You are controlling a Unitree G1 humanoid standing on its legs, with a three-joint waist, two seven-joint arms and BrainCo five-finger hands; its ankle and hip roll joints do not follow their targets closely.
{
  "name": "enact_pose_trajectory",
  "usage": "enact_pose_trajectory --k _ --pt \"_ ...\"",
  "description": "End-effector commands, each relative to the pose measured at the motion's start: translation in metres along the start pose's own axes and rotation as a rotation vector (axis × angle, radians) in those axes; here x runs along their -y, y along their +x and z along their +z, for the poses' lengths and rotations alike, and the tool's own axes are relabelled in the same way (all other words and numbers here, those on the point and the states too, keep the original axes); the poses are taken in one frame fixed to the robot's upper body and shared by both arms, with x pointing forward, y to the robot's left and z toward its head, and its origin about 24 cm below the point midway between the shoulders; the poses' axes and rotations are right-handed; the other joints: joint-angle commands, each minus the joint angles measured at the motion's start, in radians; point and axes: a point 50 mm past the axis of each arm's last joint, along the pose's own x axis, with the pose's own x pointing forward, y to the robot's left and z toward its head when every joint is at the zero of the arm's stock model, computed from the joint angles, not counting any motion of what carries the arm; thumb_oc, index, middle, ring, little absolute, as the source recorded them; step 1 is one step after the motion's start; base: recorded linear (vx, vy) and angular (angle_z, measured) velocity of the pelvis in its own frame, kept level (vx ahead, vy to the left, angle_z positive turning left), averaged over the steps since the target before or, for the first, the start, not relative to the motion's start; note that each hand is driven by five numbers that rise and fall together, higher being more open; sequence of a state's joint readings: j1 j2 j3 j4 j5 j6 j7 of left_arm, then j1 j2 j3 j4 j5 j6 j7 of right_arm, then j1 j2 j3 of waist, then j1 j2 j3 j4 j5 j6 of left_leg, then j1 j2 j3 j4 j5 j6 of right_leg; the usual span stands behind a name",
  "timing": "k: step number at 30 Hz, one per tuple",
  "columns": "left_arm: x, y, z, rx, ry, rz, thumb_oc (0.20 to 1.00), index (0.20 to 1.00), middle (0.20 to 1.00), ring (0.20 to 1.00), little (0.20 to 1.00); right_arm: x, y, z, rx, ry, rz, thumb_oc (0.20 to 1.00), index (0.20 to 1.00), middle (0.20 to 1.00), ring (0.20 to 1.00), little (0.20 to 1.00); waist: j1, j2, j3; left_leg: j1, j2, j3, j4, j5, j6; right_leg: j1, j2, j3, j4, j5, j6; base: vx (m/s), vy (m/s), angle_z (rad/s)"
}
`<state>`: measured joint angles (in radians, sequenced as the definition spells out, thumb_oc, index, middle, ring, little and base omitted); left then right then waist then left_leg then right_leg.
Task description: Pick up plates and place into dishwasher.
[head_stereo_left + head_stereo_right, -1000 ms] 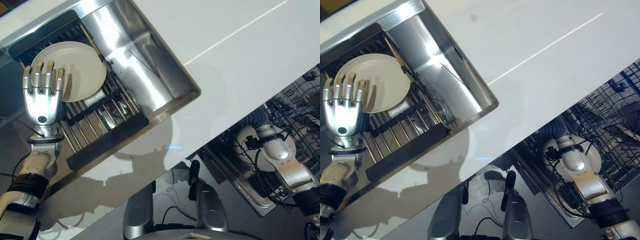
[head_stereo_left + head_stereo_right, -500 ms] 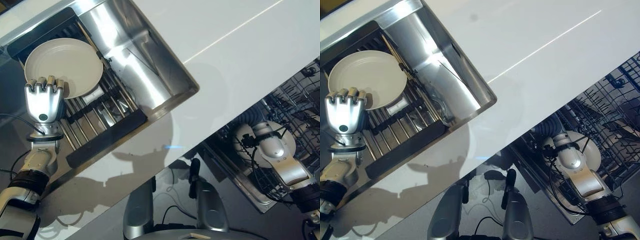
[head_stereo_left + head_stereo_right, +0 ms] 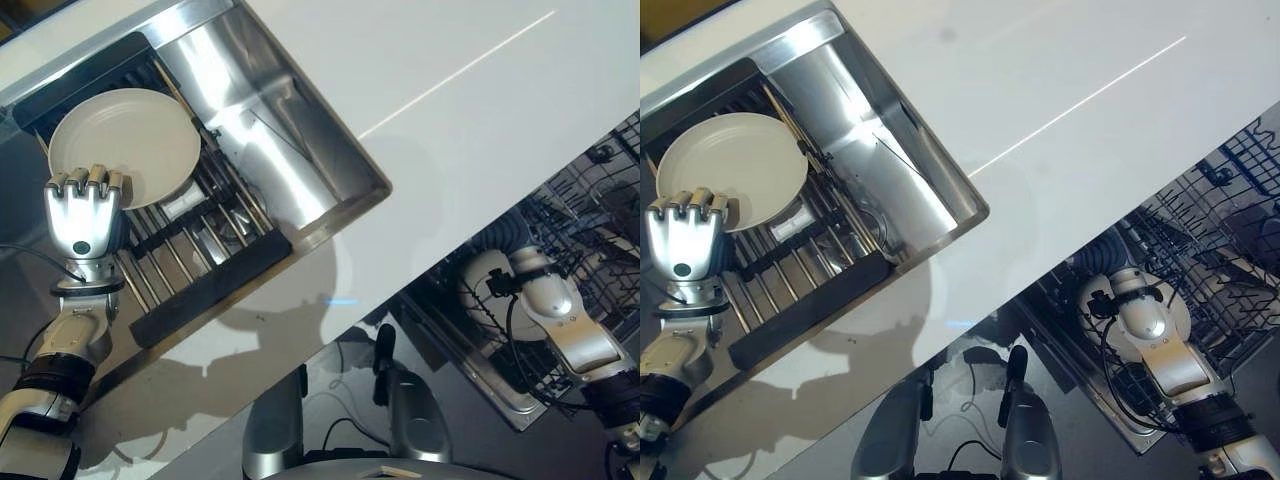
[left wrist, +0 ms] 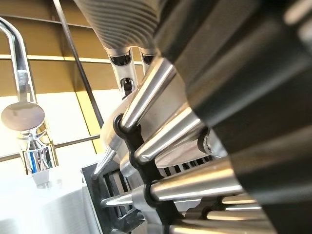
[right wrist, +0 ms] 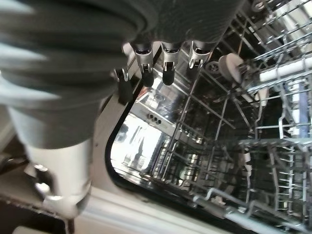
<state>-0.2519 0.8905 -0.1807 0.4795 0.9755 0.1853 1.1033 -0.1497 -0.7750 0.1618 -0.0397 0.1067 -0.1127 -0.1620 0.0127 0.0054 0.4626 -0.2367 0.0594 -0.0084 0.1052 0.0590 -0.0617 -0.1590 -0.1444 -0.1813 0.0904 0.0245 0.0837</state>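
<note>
A cream plate (image 3: 125,143) lies on the black roll-up rack (image 3: 200,230) across the far end of the steel sink (image 3: 290,150), its near rim under the curled fingers of the left hand (image 3: 85,215), which grips it there. Bare basin lies open beside the rack. The white counter (image 3: 470,150) ends at the dishwasher's wire rack (image 5: 273,146). The right hand (image 5: 165,63) hangs inside, fingers open, holding nothing; a pale disc behind the right wrist is hard to identify.

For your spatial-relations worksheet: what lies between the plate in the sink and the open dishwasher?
In the left eye view, the steel sink basin and then a bare stretch of white countertop separate the plate from the dishwasher.
</note>
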Motion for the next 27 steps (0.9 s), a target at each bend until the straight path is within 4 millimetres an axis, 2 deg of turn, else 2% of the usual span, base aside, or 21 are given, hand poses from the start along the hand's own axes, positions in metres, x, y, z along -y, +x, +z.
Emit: enact_pose_trajectory --k 1,6,10,13,17,22,27 --pt "0.007 -0.02 -0.029 0.012 0.123 -0.173 0.2 0.2 0.2 0.2 0.2 0.03 0.003 0.034 0.194 -0.02 -0.088 1.0 1.0 1.0 1.0 1.0 0.02 -0.005 -0.115 -0.003 0.024 0.036 0.036 -0.065 -0.044 0.033 -0.092 -0.039 0.106 -0.111 0.05 0.01 0.077 0.04" --pt "-0.005 -0.007 -0.045 0.084 0.176 -0.197 0.2 0.2 0.2 0.2 0.2 0.034 0.002 0.032 0.171 -0.029 -0.04 1.0 1.0 1.0 1.0 1.0 0.016 0.044 -0.188 0.04 0.022 0.033 0.009 -0.061 -0.057 0.076 -0.108 -0.055 0.097 -0.125 0.05 0.03 0.067 0.06" --pt "-0.01 -0.009 -0.052 0.054 0.17 -0.216 0.2 0.2 0.2 0.2 0.2 0.034 -0.001 0.027 0.144 -0.037 -0.015 1.0 1.0 1.0 1.0 1.0 0.017 0.073 -0.24 0.07 0.02 0.025 -0.014 -0.056 -0.062 0.107 -0.111 -0.06 0.087 -0.134 0.049 0.05 0.047 0.04" --pt "-0.013 -0.014 -0.056 0.062 0.152 -0.223 0.2 0.2 0.2 0.2 0.2 0.035 -0.005 0.023 0.127 -0.029 -0.012 1.0 1.0 1.0 1.0 1.0 0.023 0.079 -0.273 0.091 0.022 0.019 -0.029 -0.054 -0.066 0.131 -0.108 -0.067 0.076 -0.137 0.049 0.05 -0.021 0.06" --pt "-0.017 -0.015 -0.051 0.15 0.092 -0.278 0.2 0.2 0.2 0.2 0.2 0.039 -0.01 0.018 0.107 -0.012 -0.008 1.0 1.0 1.0 1.0 1.0 0.031 0.079 -0.313 0.112 0.028 0.008 -0.044 -0.05 -0.071 0.158 -0.099 -0.08 0.066 -0.141 0.045 0.04 -0.063 0.13" --pt "-0.026 0.001 -0.042 0.295 0.028 -0.325 0.2 0.2 0.2 0.2 0.2 0.041 -0.013 0.017 0.094 0.004 0.002 1.0 1.0 1.0 1.0 1.0 0.038 0.083 -0.334 0.127 0.035 -0.004 -0.047 -0.05 -0.075 0.181 -0.09 -0.096 0.058 -0.143 0.042 0.02 -0.057 0.12" --pt "-0.038 0.012 -0.042 0.331 0.011 -0.295 0.2 0.2 0.2 0.2 0.2 0.042 -0.016 0.014 0.075 0.009 -0.004 1.0 1.0 1.0 1.0 1.0 0.045 0.084 -0.339 0.135 0.036 -0.017 -0.045 -0.051 -0.075 0.194 -0.083 -0.1 0.056 -0.144 0.04 0.02 -0.045 0.03"
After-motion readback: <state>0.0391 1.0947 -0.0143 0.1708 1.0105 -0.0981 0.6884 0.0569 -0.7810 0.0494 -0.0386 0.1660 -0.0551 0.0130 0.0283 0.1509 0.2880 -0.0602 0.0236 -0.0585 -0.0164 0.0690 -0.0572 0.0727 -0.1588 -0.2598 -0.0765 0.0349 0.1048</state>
